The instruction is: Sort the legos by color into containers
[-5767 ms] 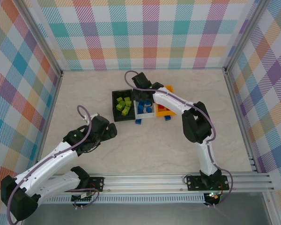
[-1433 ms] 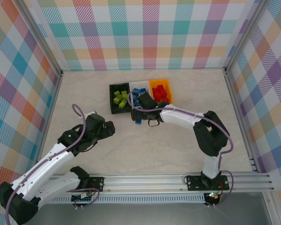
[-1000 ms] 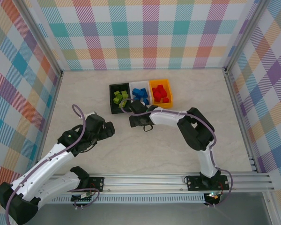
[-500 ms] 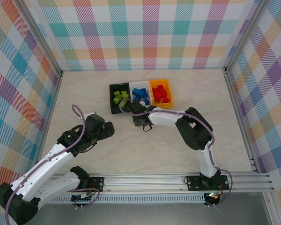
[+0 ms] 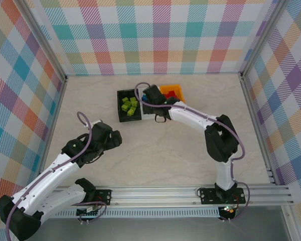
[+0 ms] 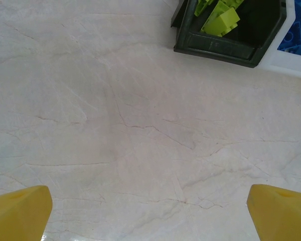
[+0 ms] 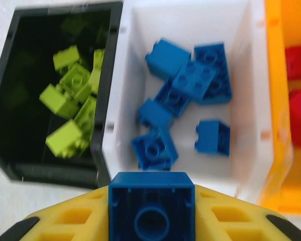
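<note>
Over the near rim of the white bin (image 7: 118, 100), clamped in the right tool (image 7: 151, 223), one blue brick (image 7: 151, 198), poised above the other blue bricks (image 7: 190, 80) already inside. To one side, lime green bricks (image 7: 72, 108) in the black bin (image 7: 10, 100); to the other, red bricks (image 7: 298, 90) in the orange-yellow bin (image 7: 273, 100). Nearer the bases, the left tool (image 6: 150, 211), fingers wide apart and empty, above bare bench (image 6: 115, 125). From overhead, no loose brick in sight, though possibly some hidden beneath the arm. By appearances nearly finished: remaining, only dropping the held brick into the white bin.
</note>
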